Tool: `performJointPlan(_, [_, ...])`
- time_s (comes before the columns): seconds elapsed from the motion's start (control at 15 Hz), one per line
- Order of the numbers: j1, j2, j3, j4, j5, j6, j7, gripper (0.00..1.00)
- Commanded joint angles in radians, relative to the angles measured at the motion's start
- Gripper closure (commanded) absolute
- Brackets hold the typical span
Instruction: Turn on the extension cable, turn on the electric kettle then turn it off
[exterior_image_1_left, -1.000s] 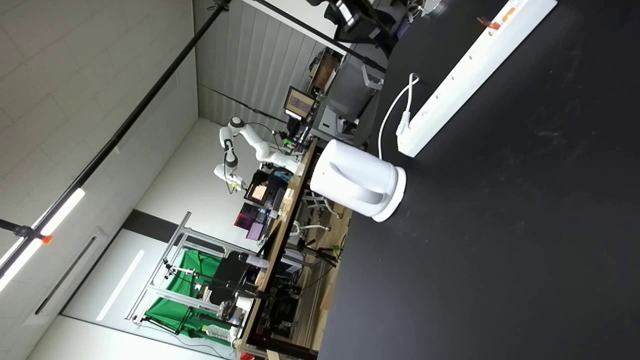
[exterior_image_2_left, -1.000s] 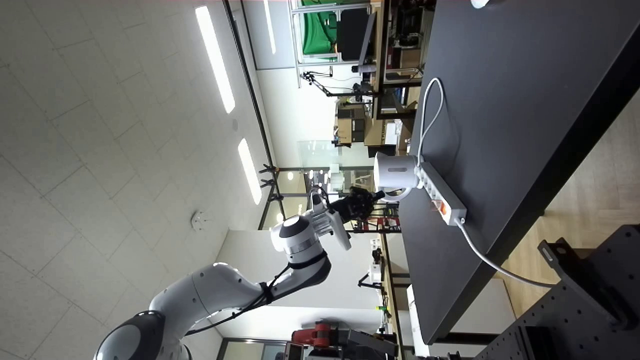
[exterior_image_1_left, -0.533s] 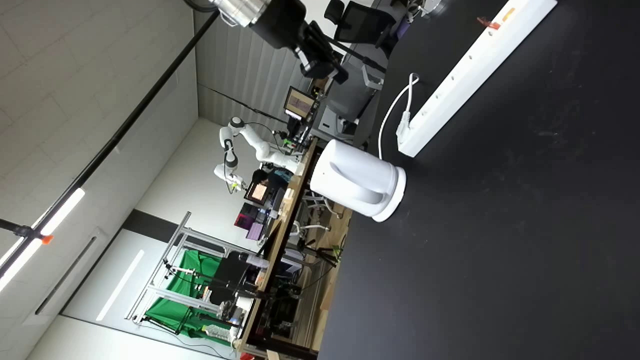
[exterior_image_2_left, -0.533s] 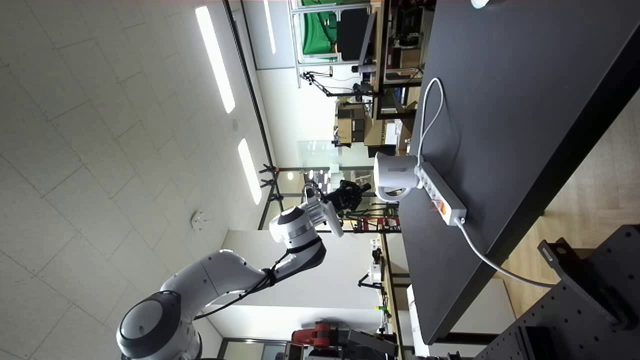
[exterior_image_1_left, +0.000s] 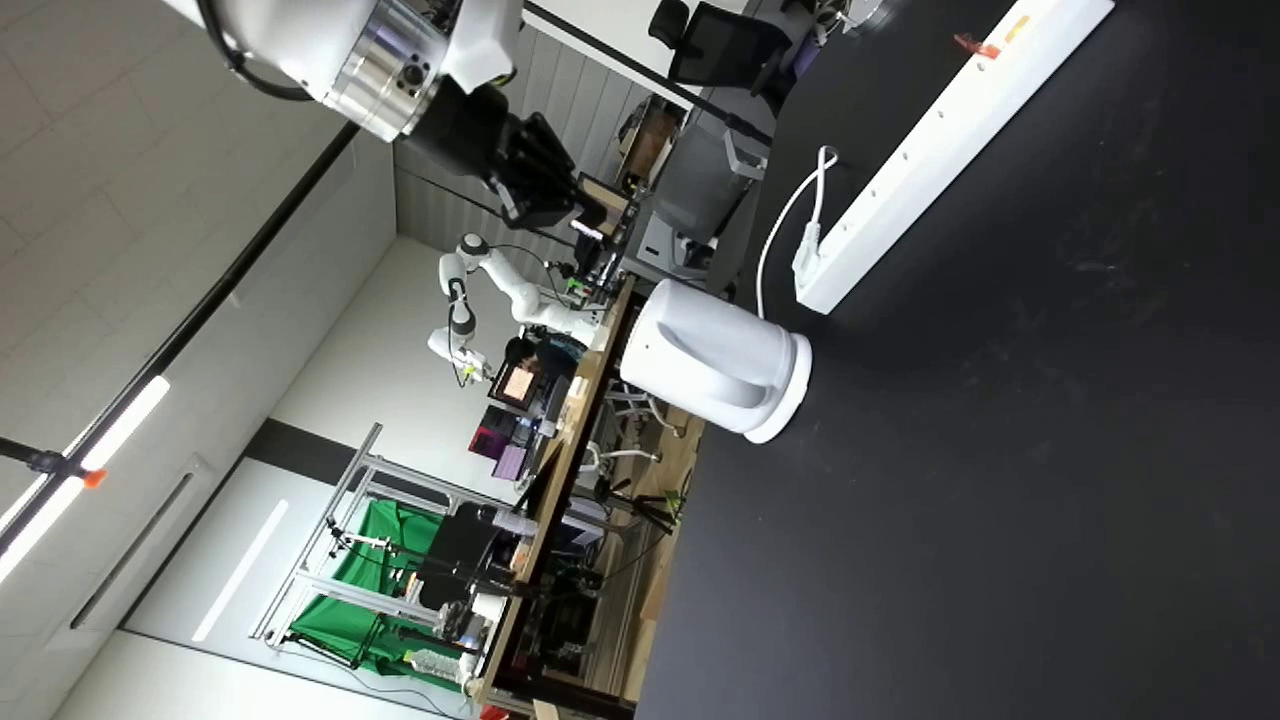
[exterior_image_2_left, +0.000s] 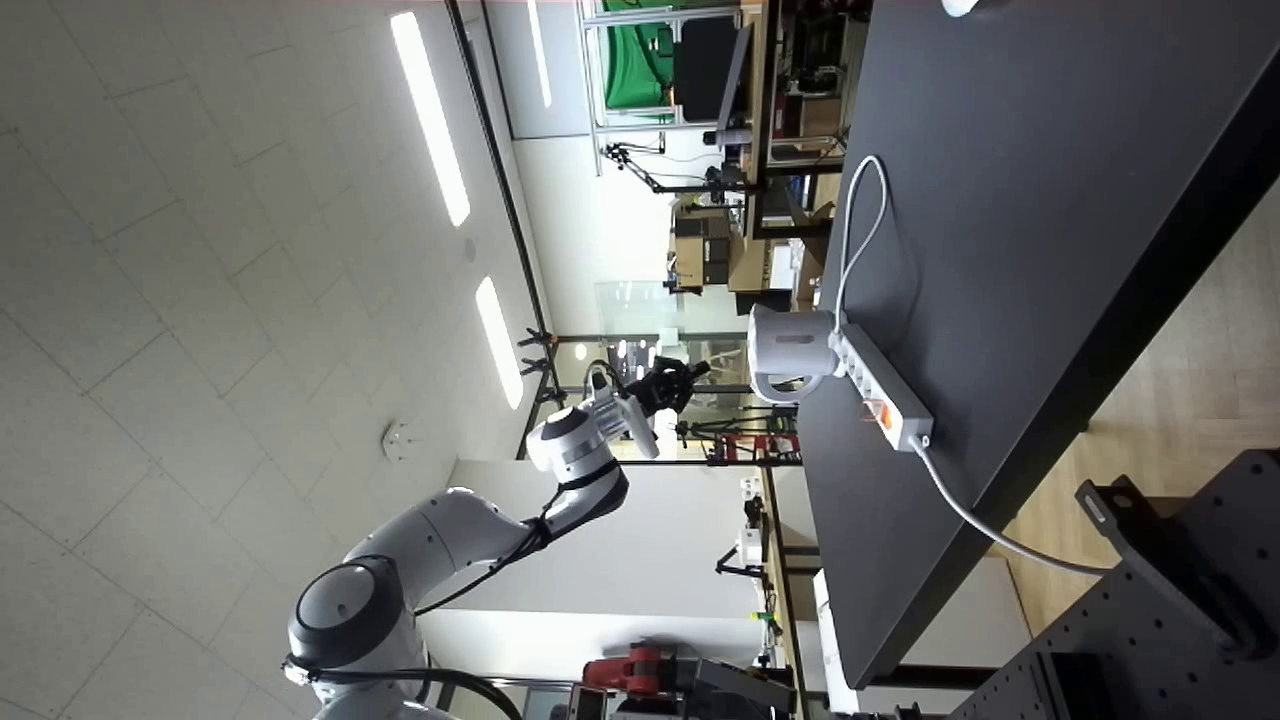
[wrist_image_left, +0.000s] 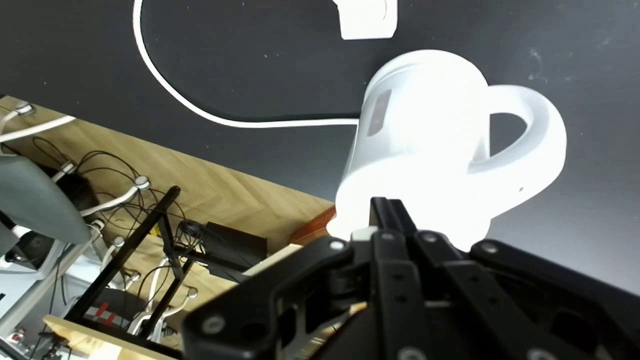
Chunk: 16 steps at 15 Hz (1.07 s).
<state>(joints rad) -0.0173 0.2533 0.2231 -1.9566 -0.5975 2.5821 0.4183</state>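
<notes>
Misalignment is the fault we would fear first. The black two-fingered gripper (wrist_image_left: 388, 204) hangs higher than the matt black table (exterior_image_1_left: 950, 500), well clear of the rounded, glossy white plastic kettle (wrist_image_left: 425, 142) in both exterior views, and its fingertips are pressed together with nothing between them, so it can poke but not steady. The kettle stands upright near, not touching, one end of the long white bar-shaped power strip (exterior_image_1_left: 940, 155); the strip's small orange-red switch (exterior_image_2_left: 882, 414) sits at the opposite end. Glare washes out the kettle's upper part in the wrist view, and we cannot fairly say where its own control lies, so a press on the wrong spot seems likeliest. An off-centre push could slide or tip the kettle, more so if it is empty and light. A low sideways sweep could snag the thin white cord (wrist_image_left: 280, 124) running behind it and work the white plug (exterior_image_1_left: 808, 250) loose. Should the strip not be on, we judge, a kettle press would achieve nothing.
</notes>
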Motion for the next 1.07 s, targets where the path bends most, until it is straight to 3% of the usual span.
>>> performJointPlan(0.0, [0.13, 0.059, -0.087, 0.129, 0.074, -0.083, -0.026, 0.98])
performJointPlan(0.07, [0.15, 0.061, -0.099, 0.136, 0.095, -0.091, -0.043, 0.73])
performJointPlan(0.2, [0.176, 0.044, -0.118, 0.116, 0.129, -0.1, -0.077, 0.69])
performJointPlan(0.6, [0.166, -0.112, -0.145, -0.131, 0.173, -0.024, -0.182, 0.27])
performJointPlan(0.67, [0.159, -0.146, -0.156, -0.199, 0.166, 0.026, -0.169, 0.72])
performJointPlan(0.8, [0.152, -0.196, -0.177, -0.31, 0.147, 0.131, -0.124, 0.68])
performJointPlan(1.0, [0.139, -0.254, -0.205, -0.444, 0.094, 0.28, -0.054, 0.9])
